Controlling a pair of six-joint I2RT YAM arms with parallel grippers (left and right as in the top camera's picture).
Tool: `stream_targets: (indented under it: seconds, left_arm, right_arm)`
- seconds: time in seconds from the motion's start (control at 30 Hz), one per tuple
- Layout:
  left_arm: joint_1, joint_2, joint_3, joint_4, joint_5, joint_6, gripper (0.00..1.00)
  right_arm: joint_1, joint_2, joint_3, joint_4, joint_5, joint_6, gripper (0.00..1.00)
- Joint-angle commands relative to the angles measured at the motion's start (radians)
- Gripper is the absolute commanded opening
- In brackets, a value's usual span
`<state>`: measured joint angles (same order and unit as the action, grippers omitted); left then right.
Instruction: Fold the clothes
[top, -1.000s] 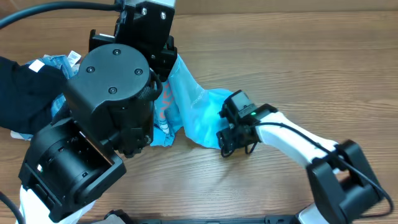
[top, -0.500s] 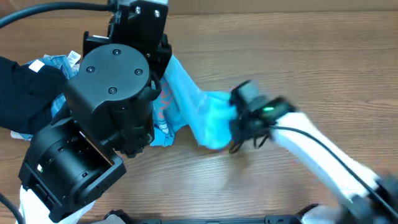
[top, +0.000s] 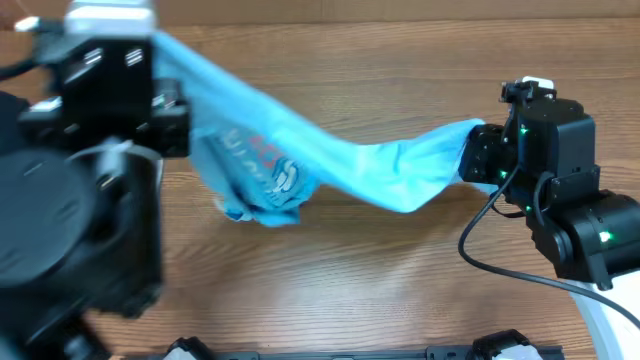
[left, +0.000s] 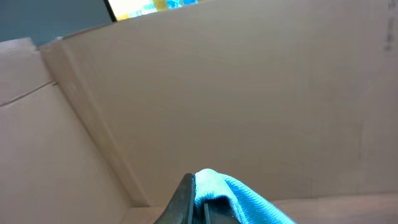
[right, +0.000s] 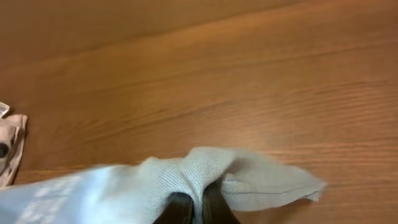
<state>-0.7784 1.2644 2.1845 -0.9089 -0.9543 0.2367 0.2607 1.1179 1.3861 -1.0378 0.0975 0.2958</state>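
Right tool: the right tool (right: 191, 208) is narrow, its two dark fingers pinched on a small fold at the edge of the light-blue T-shirt (top: 340, 160). A loose flap sticks out to the lower right of the right wrist view.

Left tool: the left tool (left: 198, 202) is clamped on another bunch of the same cloth, low in the left wrist view. Only a cardboard wall (left: 249, 93) shows behind it.

T-shirt position: in the overhead view it hangs as a twisted band from the upper left of the frame to the right-centre. It is lifted off the surface (top: 400, 290) at both ends.

Hanging part: a bunch with red lettering (top: 265, 152) droops at centre-left. Whether it touches the surface cannot be told.

Stage, as I judge it: the shirt is being pulled open. No fold is laid yet.

Risk, slipping: both holds take little cloth, so a harder pull apart could drag an edge out of a tool.

Risk, bad spread: the cloth is roped up rather than flat. If lowered like this, it would probably land crumpled or twisted.

Risk, snagging: the drooping bunch could drag along the surface and fold under itself.

Risk, speed: the left arm is blurred in the overhead view. A quick swing could jerk the cloth loose.
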Motion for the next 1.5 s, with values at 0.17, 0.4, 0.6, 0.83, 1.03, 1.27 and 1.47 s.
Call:
stream_targets:
  seconds: [0.17,0.4,0.6,0.83,1.03,1.27,1.47]
  left_arm:
    - [-0.1,-0.123,0.099,-0.123,-0.027,-0.023,0.04]
    - [-0.145,-0.119,0.212,-0.179,-0.179,-0.023,0.04]
    - [-0.143,-0.007,0.211,-0.29,-0.203,-0.058,0.04]
    - [0.306,0.256,0.198,-0.486,0.347,-0.246,0.04]
    - [0.536,0.6,0.192,-0.269,0.54,-0.119,0.14]
    - [0.575,0.701,0.192,-0.233,0.515,-0.125,0.72]
    - [0.573,0.617,0.193,-0.342,0.608,-0.148,0.75]
  right_arm:
    - [-0.006,-0.098,0.185,-0.182,0.014,0.05,0.04]
    - [-0.006,-0.121,0.298,-0.362,-0.11,0.088,0.04]
    - [-0.006,-0.045,0.297,-0.412,-0.124,0.13,0.05]
    - [-0.008,0.222,0.258,-0.383,-0.079,0.147,0.07]
    - [-0.096,0.54,0.254,-0.056,-0.058,0.137,0.25]
    - [-0.249,0.693,0.254,0.006,-0.201,0.087,0.9]
    - [-0.257,0.693,0.245,-0.163,-0.418,-0.095,0.57]
